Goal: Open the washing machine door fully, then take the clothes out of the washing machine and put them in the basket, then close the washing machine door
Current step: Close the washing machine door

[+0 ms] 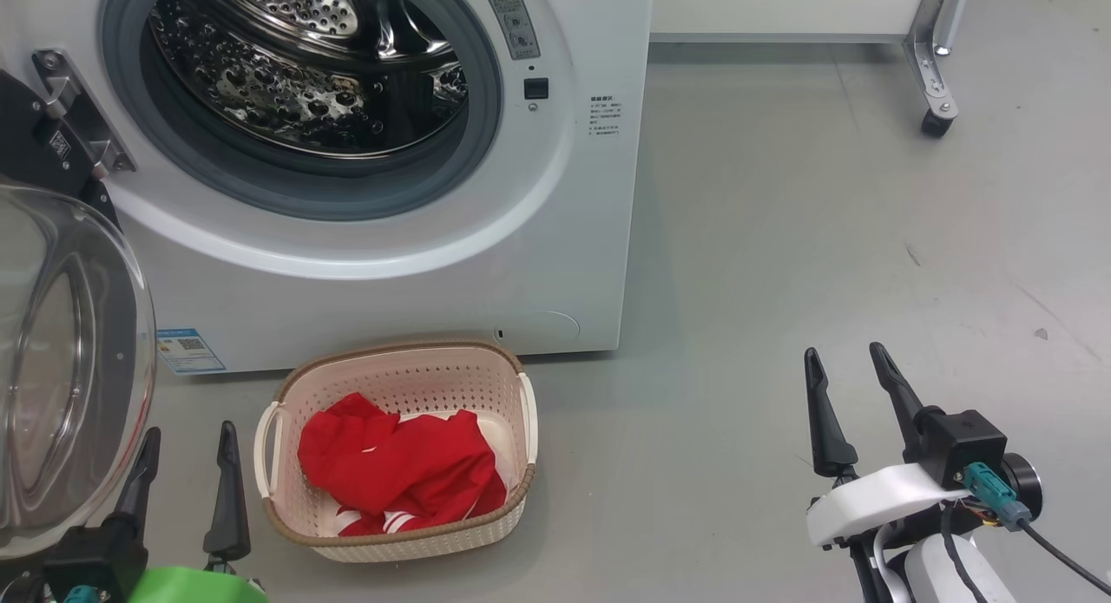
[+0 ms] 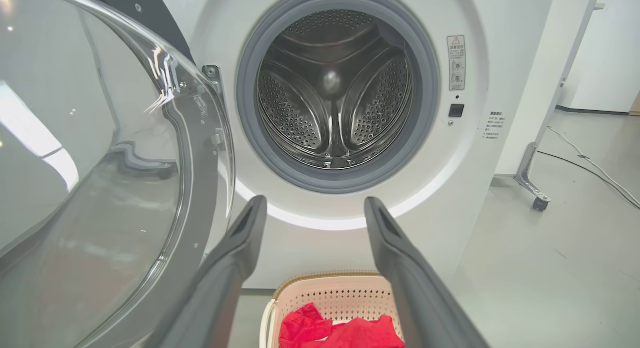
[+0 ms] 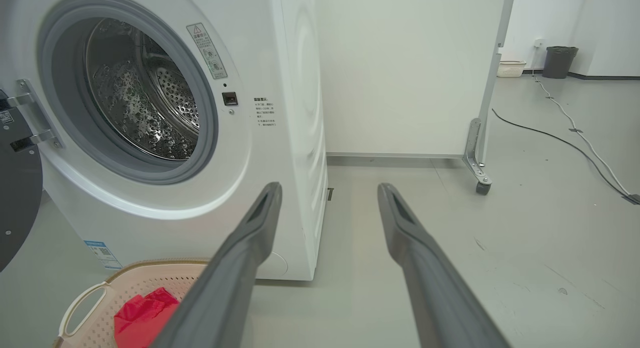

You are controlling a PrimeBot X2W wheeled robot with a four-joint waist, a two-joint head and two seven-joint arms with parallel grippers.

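Observation:
The white washing machine stands with its door swung wide to the left; the steel drum holds no cloth that I can see. Red clothes with white trim lie in the cream basket on the floor before the machine. My left gripper is open at the lower left, between door and basket, nothing between its fingers. Over bare floor at the lower right, my right gripper is open too. Basket and clothes lie below the left fingers. The right wrist view has basket, clothes, machine.
Grey floor stretches right of the machine. A white panel on a castor leg stands at the back right. Cables run over the floor beyond it, with a grey bin and another basket far off.

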